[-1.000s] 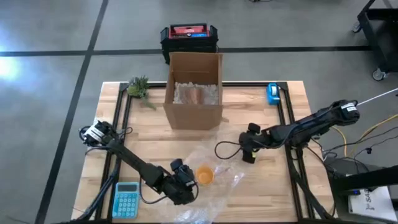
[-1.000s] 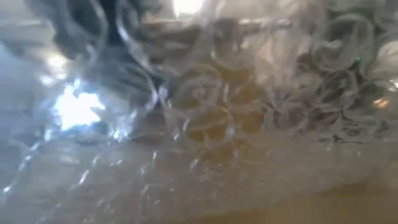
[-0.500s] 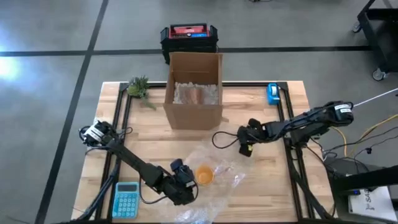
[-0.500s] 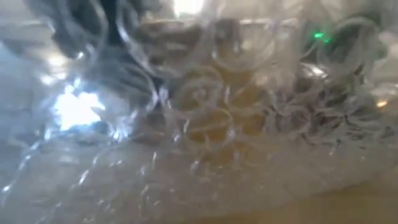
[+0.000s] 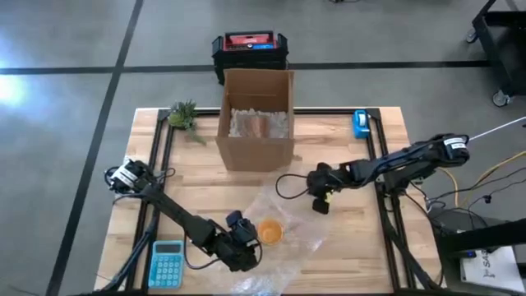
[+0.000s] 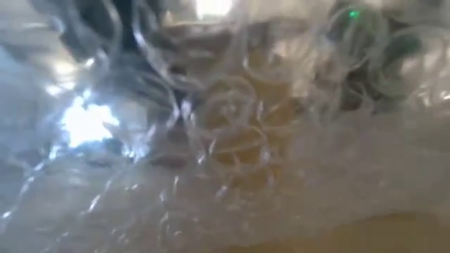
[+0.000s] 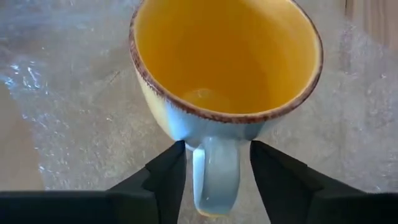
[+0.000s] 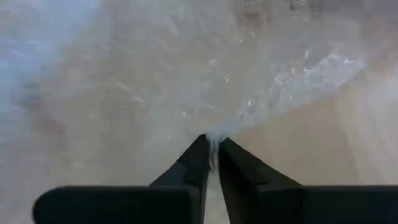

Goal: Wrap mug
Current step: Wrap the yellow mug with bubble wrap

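Mug (image 5: 270, 231): lower centre of the high view, upright on the bubble wrap (image 5: 288, 215), yellow inside, pale outside.
Left gripper (image 7: 217, 163): lower centre of the high view, fingers open around the mug's handle (image 7: 214, 177).
Right gripper (image 8: 212, 147): right of centre, fingers pinched nearly together on the wrap's edge.
Cardboard box (image 5: 256, 119): upper centre, open.

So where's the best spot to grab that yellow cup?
Probably by its handle, coming in from the handle side. The mug stands upright on the bubble wrap, and the handle sticks out as a narrow loop that fits between two fingers. The left gripper already has its fingers on either side of it.
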